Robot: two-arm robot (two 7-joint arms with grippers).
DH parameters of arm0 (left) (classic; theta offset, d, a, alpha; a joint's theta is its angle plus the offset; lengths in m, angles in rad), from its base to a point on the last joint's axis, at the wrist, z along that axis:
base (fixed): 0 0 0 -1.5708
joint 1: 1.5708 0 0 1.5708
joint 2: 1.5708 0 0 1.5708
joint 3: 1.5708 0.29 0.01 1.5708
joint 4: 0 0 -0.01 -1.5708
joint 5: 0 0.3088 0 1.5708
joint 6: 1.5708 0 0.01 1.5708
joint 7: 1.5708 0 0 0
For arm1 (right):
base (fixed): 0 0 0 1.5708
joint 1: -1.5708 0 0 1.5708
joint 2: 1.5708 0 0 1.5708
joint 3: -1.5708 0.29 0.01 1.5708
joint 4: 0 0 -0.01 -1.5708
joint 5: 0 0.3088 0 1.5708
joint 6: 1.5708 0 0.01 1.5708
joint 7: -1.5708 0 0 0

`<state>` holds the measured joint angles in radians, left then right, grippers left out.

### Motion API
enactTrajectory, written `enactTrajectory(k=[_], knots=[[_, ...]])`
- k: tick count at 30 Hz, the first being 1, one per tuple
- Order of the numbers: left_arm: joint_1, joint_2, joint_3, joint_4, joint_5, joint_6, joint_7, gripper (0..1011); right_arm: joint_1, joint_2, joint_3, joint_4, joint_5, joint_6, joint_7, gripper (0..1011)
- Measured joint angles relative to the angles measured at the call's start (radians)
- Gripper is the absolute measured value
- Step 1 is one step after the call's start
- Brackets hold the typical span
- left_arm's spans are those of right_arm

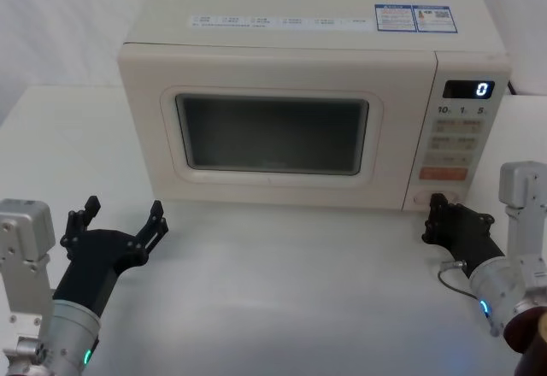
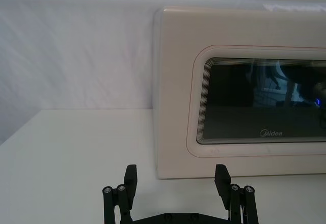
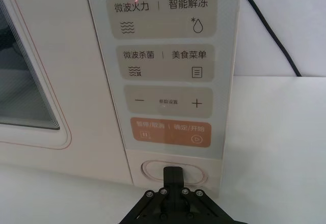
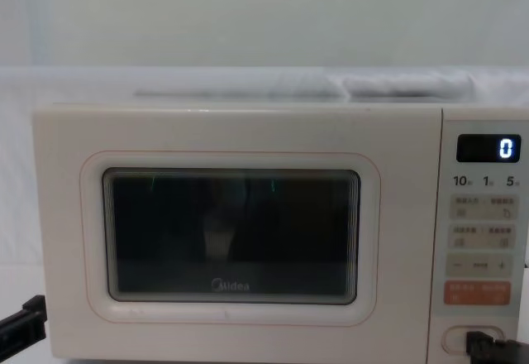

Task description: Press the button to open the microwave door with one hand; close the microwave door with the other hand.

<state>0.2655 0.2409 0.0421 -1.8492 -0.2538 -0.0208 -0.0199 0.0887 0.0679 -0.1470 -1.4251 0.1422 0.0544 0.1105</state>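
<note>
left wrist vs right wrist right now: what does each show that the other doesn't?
Left wrist alone: the left gripper, fingers open, short of the microwave door's lower corner, the Midea logo, and the table beside the oven.
Right wrist alone: the control panel, the orange-pink key, and the right gripper, closed, at the button.
Both: the closed door and part of its window.

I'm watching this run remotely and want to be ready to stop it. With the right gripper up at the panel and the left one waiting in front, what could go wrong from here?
1. The right gripper sits on the button just below the orange-pink key; drifting up could start the oven instead.
2. The microwave door is shut. The open left gripper waits before its left edge, so a swinging door might strike it.
</note>
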Motion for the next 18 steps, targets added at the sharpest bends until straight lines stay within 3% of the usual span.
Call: enactTrajectory(k=[18], knots=[[0.000, 0.000, 0.000, 0.000, 0.000, 0.000, 0.000, 1001, 0.030, -0.019, -0.009, 0.037, -0.014, -0.013, -0.003, 0]])
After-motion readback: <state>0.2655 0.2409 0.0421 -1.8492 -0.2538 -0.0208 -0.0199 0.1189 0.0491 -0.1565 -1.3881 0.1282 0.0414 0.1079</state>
